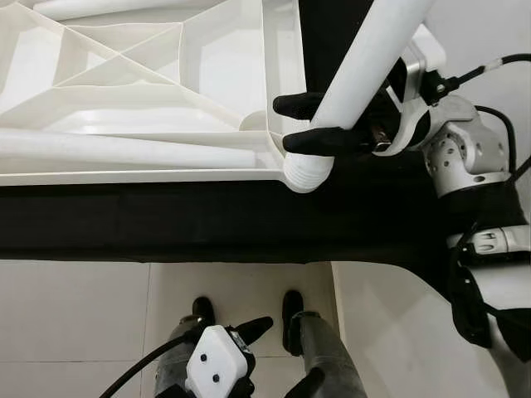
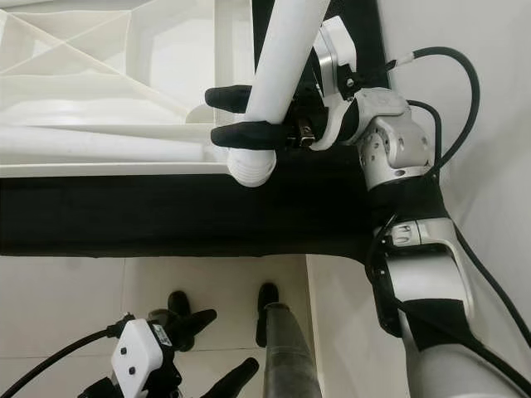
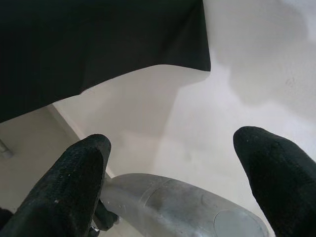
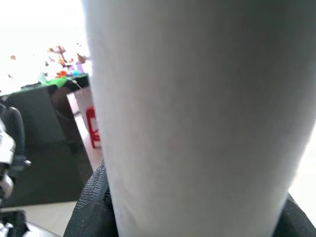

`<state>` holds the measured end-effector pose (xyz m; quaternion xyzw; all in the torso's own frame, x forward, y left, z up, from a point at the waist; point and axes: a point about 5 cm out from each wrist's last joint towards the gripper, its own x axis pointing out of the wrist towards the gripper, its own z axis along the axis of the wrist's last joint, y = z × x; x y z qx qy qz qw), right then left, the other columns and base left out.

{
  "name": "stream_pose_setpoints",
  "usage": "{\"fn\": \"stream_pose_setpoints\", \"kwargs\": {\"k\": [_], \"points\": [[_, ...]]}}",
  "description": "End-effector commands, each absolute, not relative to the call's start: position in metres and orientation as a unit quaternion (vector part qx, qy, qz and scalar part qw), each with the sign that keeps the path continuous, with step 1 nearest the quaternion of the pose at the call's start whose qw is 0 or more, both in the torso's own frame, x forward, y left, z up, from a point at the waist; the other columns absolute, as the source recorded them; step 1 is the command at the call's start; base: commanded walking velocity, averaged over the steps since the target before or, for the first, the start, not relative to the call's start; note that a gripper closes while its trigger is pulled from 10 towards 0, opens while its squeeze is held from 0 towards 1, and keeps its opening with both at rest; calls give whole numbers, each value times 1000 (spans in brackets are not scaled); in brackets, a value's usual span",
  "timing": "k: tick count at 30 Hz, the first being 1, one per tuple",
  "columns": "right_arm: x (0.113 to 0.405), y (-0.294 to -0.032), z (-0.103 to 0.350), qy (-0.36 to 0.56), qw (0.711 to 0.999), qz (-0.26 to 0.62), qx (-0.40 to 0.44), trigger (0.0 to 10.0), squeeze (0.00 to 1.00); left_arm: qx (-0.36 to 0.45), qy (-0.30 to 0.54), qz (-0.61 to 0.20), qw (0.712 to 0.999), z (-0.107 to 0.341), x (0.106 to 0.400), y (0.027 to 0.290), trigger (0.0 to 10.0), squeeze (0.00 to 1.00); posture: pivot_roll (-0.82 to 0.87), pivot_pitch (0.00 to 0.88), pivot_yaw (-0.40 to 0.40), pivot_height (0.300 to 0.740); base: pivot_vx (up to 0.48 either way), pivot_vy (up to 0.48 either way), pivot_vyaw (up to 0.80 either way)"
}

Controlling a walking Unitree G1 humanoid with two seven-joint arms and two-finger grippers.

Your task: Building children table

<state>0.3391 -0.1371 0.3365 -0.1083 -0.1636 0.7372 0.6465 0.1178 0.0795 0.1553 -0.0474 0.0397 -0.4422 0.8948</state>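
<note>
Right end effector (image 1: 309, 123) clamps the white plastic tube leg (image 1: 365, 58), threaded tip at the upturned white ribbed tabletop's (image 1: 124, 83) corner socket, centre frame; axis tilts upper right; left end effector (image 1: 249, 332) hangs open, empty

Pale tiled floor (image 1: 99, 315) below, crossed by grout lines. Black cloth (image 1: 166, 220) draped over worktop edge. Bright, washed-out light behind; small red stool (image 4: 93, 129) in distance.
</note>
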Motion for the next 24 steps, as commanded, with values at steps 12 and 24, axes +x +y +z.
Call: {"fn": "stream_pose_setpoints", "kwargs": {"k": [12, 24], "points": [[347, -137, 312, -89, 655, 730, -170, 10000, 0, -48, 61, -451, 889, 150, 113, 79, 10000, 0, 56, 595, -56, 740, 0, 0, 0], [335, -130, 292, -47, 616, 747, -246, 10000, 0, -48, 60, -451, 889, 150, 114, 79, 10000, 0, 49, 595, -56, 740, 0, 0, 0]]}}
